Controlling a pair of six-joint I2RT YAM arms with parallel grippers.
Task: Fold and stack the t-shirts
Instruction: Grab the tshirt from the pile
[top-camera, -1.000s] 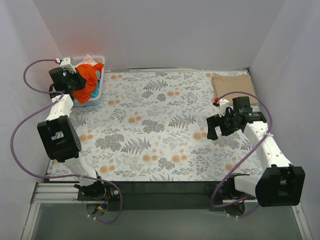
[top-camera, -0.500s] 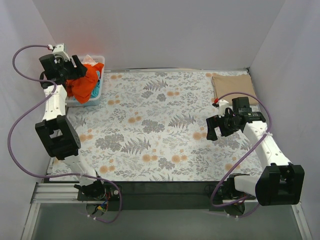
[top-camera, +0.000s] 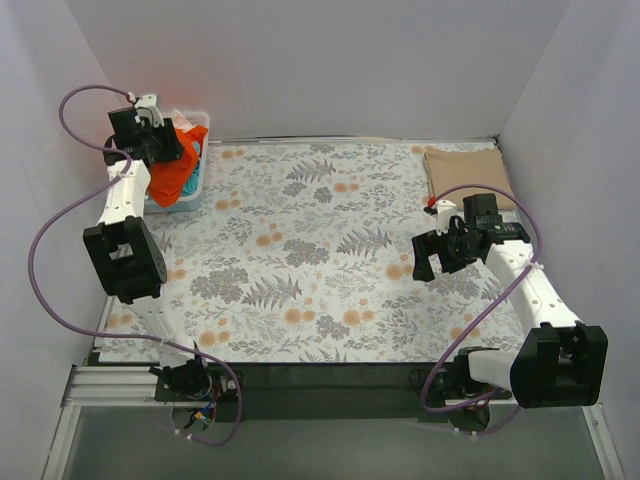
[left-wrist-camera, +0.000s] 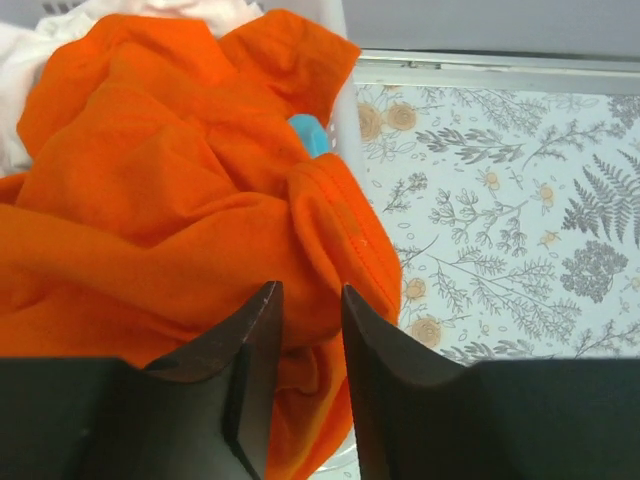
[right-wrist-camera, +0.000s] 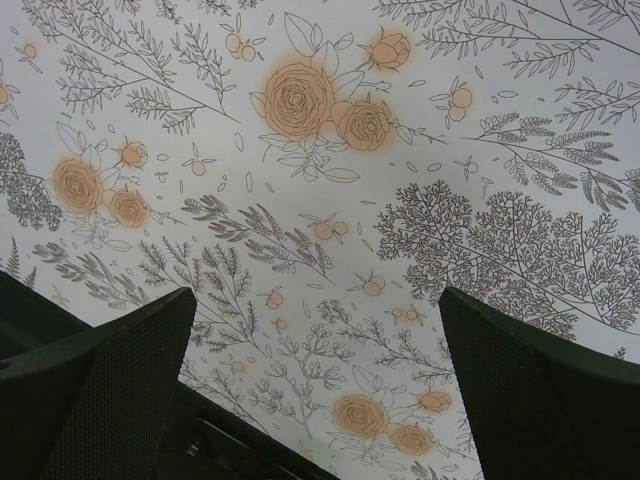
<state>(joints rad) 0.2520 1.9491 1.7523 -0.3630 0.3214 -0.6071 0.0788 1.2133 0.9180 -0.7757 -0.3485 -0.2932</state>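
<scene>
At the far left, the left pincer (left-wrist-camera: 310, 295) is hanging over the white basket (left-wrist-camera: 345, 110), its jaws standing narrow with only a slim gap. The orange t-shirt (left-wrist-camera: 180, 200) is lying bunched on top of the heap and spilling over the basket's wall, and a fold of it is showing in that gap. I cannot tell whether the cloth is actually caught. A bit of teal t-shirt (left-wrist-camera: 310, 135) is peeking out underneath, with white cloth (left-wrist-camera: 30, 50) at the back.

To my eye the step in hand is fetching the next shirt. The next move is calling for a sure pinch on the orange cloth, then a lift clear of the rim and out onto the flowered tabletop (top-camera: 320, 250).

To the right, the right pincer (right-wrist-camera: 315, 300) is hovering wide and empty above the tabletop. Beyond it, in the far right corner, a tan t-shirt (top-camera: 468, 172) is lying folded flat.
</scene>
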